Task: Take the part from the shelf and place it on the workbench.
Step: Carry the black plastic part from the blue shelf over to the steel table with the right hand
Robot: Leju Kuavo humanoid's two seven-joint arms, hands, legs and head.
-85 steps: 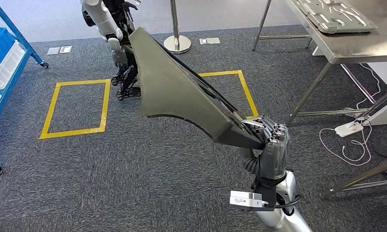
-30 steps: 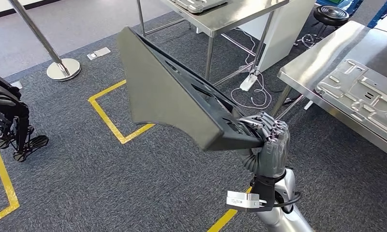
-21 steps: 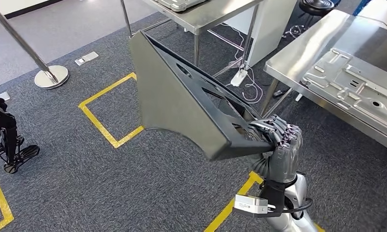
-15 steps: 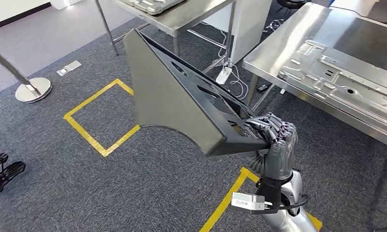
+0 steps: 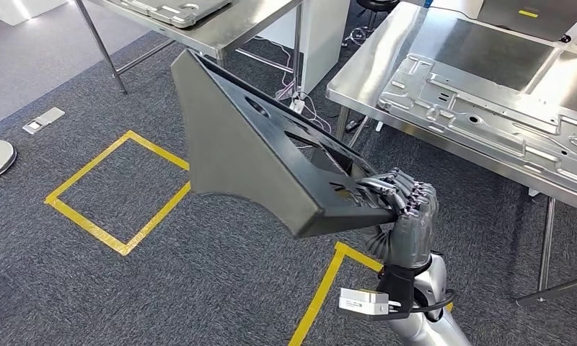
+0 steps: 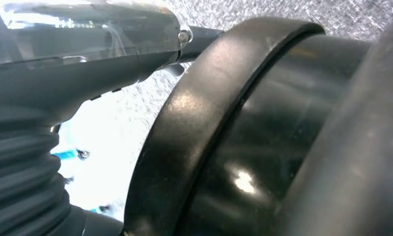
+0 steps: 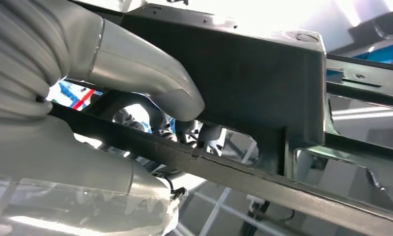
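Since half a second ago our view has swung right; the workbench (image 5: 386,54) now sits closer, ahead-right. Our right hand (image 5: 404,209) grips the dark part (image 5: 249,144) by one corner, panel tilted up over the carpet. Left hand (image 6: 62,73): open and still. We should keep turning, level the part, and clear the metal panel (image 5: 487,115) already lying there.
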